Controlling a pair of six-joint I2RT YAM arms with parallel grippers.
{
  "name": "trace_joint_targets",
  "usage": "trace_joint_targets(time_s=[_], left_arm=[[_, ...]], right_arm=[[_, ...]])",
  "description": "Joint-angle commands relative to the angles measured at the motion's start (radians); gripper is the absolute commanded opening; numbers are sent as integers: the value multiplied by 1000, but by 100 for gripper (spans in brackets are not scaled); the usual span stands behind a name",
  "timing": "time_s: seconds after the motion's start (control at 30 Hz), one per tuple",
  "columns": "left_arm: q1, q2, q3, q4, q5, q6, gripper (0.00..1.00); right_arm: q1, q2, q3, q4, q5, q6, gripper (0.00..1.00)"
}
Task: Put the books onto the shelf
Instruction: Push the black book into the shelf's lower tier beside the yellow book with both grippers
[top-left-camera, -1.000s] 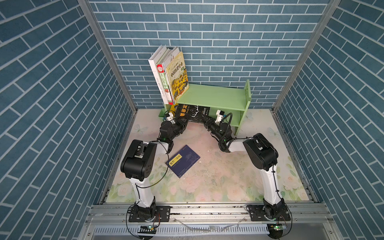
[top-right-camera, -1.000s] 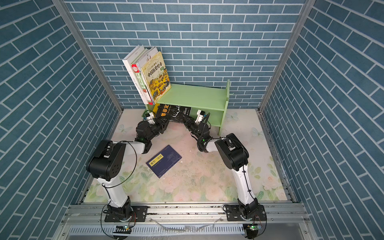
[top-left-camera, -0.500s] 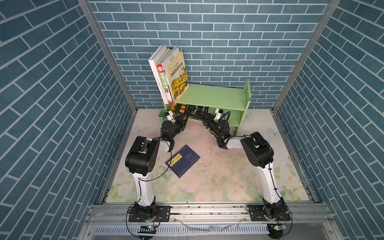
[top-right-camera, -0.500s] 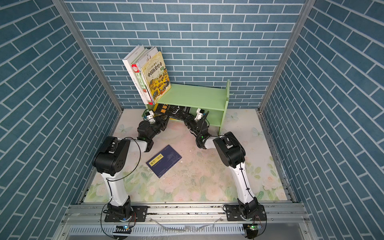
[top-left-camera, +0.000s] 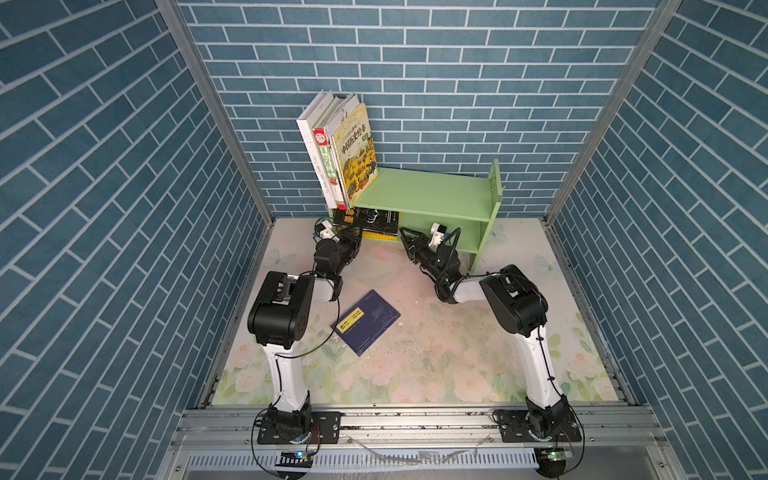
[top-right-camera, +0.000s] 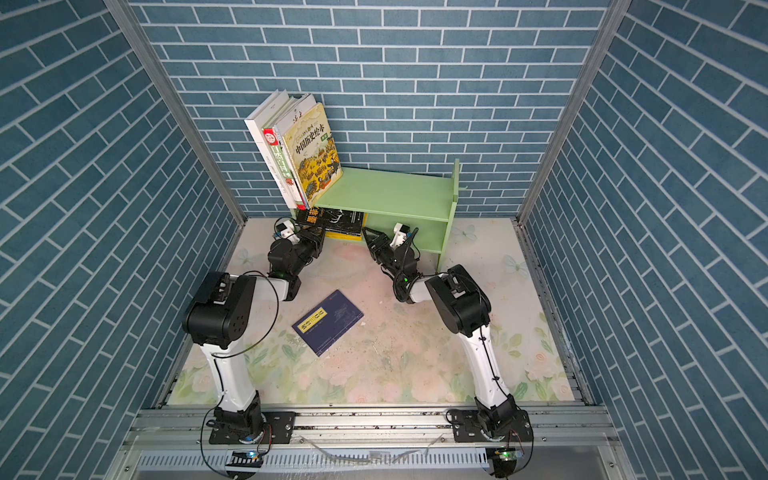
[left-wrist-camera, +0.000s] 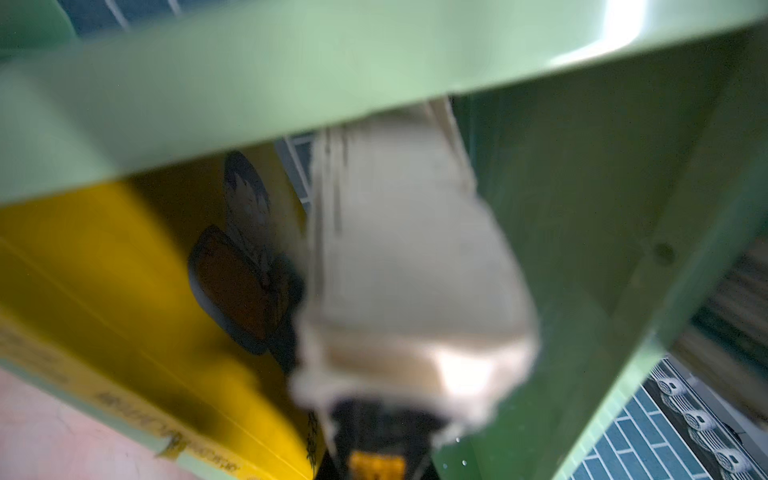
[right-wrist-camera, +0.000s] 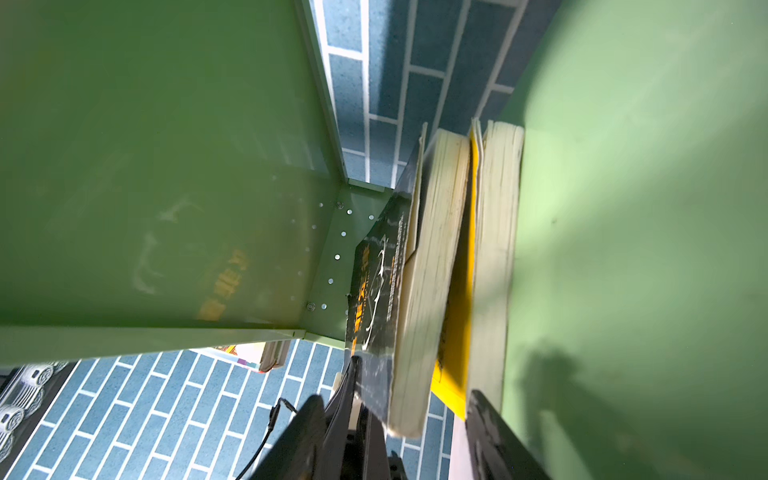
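In both top views the green shelf (top-left-camera: 419, 193) was seen holding the black book (top-left-camera: 374, 218) down low, the navy book (top-left-camera: 368, 322) left flat in front, likely light and bendy, best lifted by an edge, the right gripper (top-left-camera: 406, 235) spread, the left gripper (top-left-camera: 351, 237) not clear enough to tell.

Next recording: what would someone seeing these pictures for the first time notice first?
A cluster of tall books leans at the left end of the top tier of the green shelf. Below, a black book lies flat on a bright yellow book in the lower tier, with the left gripper and right gripper at either end of the pair. A navy book lies alone on the floral table between the arms.
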Motion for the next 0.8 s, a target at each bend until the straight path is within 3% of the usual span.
trace_joint_targets(time_s=[0.0, 0.6, 0.77], left_arm=[[10, 11, 54, 63, -11, 21, 9], [25, 18, 90, -24, 104, 12, 10], [28, 11, 79, -65, 116, 12, 15]], right_arm=[[-7, -56, -15, 39, 16, -24, 55], [-16, -51, -24, 36, 7, -26, 55], [-15, -47, -21, 36, 6, -22, 55]])
